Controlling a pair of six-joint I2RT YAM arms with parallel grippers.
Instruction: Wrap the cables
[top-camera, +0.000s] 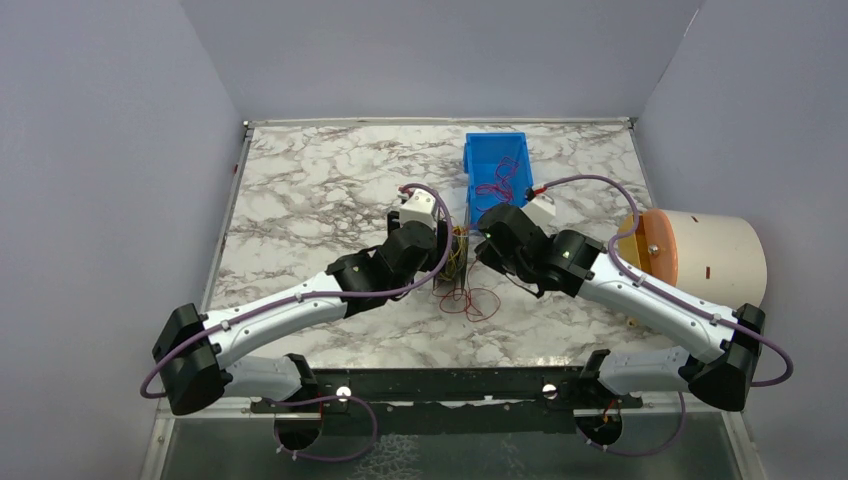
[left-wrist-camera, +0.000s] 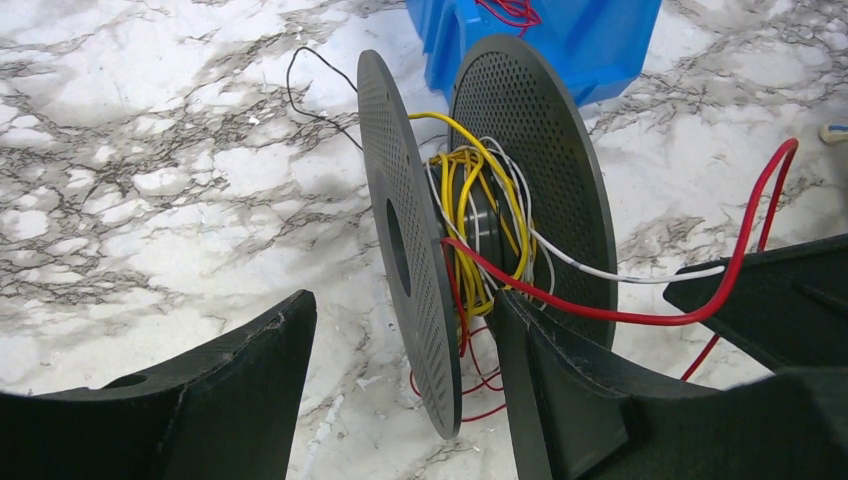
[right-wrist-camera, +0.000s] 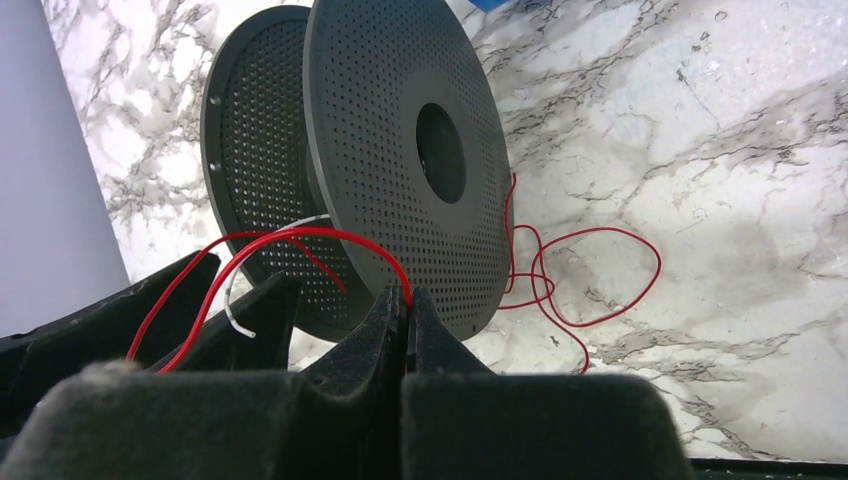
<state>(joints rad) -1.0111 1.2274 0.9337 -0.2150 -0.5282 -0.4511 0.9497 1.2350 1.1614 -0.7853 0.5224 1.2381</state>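
1. Red cable (right-wrist-camera: 300, 232) is pinched between the pressed-together fingers of the right gripper (right-wrist-camera: 405, 305). It arches from the fingertips toward the spool (right-wrist-camera: 400, 150). More of it lies in loose loops on the table (right-wrist-camera: 720, 130) just beside the spool's foot.
2. The left gripper (left-wrist-camera: 405, 300) is spread. One finger sits outside the spool's near disc and the other reaches in between the two discs. A gap shows between the outer finger and the disc.
3. The spool stands on edge on the marble table, between the two grippers.
4. Yellow cable (left-wrist-camera: 470, 170) is wound loosely round the hub. A white cable (left-wrist-camera: 620, 272) runs out beside the red one, its end near the right gripper.
5. At the table's right edge, a white tub (top-camera: 715, 258) with an orange lid lies on its side.
6. Behind the spool sits a blue bin (top-camera: 497, 160) with more red cable tangled inside.
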